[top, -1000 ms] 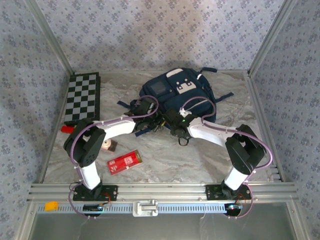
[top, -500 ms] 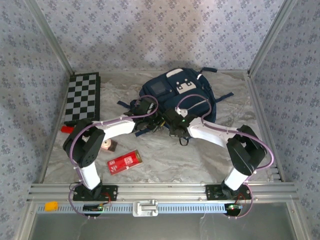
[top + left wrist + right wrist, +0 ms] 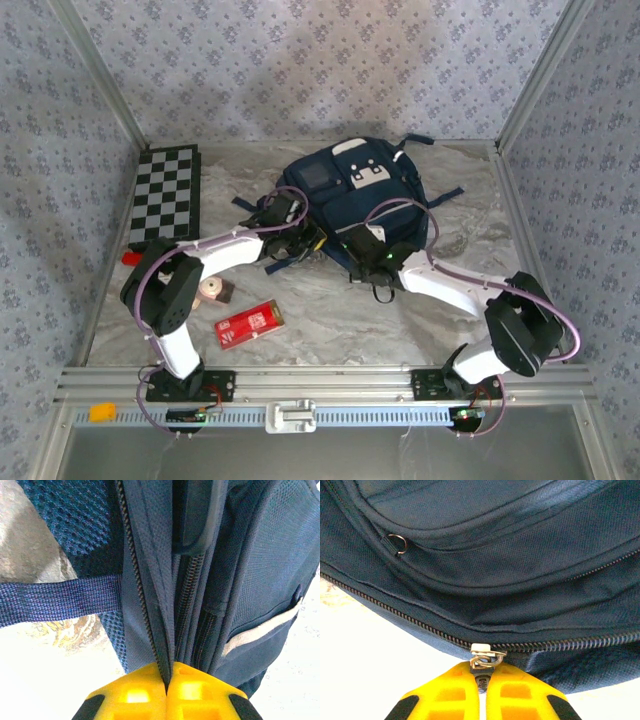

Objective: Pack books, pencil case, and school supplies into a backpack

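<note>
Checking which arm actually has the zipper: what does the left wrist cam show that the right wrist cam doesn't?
Left wrist: the left gripper pinched shut on a fold of the bag's fabric beside a zipper track, a flat strap running off to the left, mesh padding, and a white trim stripe.
Right wrist: the right gripper shut on the metal zipper pull, plus a small metal ring higher up on a seam.
Both: the navy backpack close up, yellow fingers closed, pale table beneath.
</note>
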{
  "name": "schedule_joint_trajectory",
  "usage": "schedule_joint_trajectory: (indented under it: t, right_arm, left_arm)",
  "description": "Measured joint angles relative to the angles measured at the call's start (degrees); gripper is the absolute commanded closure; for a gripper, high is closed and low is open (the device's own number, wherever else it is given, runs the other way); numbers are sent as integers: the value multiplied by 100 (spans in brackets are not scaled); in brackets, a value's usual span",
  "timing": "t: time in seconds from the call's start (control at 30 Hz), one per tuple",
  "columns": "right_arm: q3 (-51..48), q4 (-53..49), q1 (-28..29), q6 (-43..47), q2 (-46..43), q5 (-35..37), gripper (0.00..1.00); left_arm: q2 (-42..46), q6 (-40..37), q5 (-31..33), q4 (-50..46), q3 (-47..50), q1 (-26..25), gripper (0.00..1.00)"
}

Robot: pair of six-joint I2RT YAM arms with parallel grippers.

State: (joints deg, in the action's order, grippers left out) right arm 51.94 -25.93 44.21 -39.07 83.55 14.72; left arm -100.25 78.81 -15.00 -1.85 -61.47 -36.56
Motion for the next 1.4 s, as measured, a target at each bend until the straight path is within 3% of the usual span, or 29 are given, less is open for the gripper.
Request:
schedule_joint_trajectory:
  t: [0.23, 0.4, 0.9, 1.23, 1.4]
  right_arm:
    - [52, 402, -127, 389, 299, -385, 70]
    - [317, 516, -234, 564, 693, -468, 65]
    - [168, 431, -208, 629, 424, -149, 93]
    - [-468, 284, -459, 686, -675, -275, 100]
    - [-531, 424, -525, 935, -789, -756, 100]
  left_arm:
    - [0, -33, 92, -26, 0, 37, 100]
    - [0, -33, 157, -33, -9, 0, 100]
    - [-2, -81, 199, -105, -74, -17, 100]
    - [0, -317, -20, -214, -170, 92, 100]
    - [-7, -522, -81, -424, -354, 221, 100]
